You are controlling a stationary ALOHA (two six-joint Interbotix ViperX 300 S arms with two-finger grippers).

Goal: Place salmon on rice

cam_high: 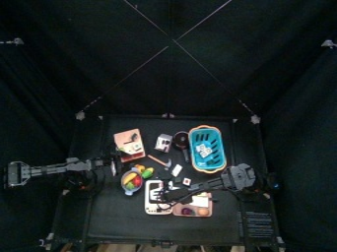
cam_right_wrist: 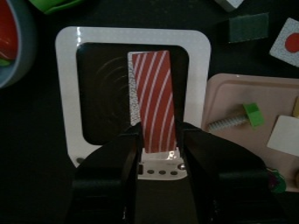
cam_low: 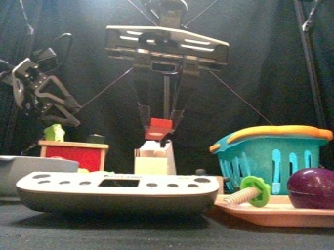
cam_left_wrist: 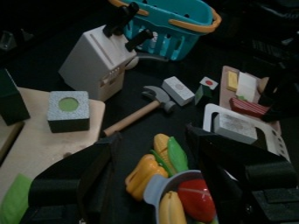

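The salmon (cam_right_wrist: 155,92) is a long red strip with pale stripes. Its near end sits between the jaws of my right gripper (cam_right_wrist: 158,147), which is shut on it. It hangs over the black middle of a white-rimmed tray (cam_right_wrist: 70,87). In the left wrist view the rice (cam_left_wrist: 237,129) is a pale block on that tray (cam_left_wrist: 212,118), with the salmon (cam_left_wrist: 247,107) right beside it. The right wrist view shows the rice partly, under the salmon. From above, the right gripper (cam_high: 168,194) is at the table's front middle. My left gripper (cam_left_wrist: 155,144) is open at the left (cam_high: 105,175).
A teal basket (cam_high: 207,146) stands at the back right. A white knife block (cam_left_wrist: 100,57) and a toy hammer (cam_left_wrist: 146,105) lie mid-table. A bowl of toy food (cam_left_wrist: 176,188) sits under the left jaws. A pink board (cam_right_wrist: 251,114) carries small pieces beside the tray.
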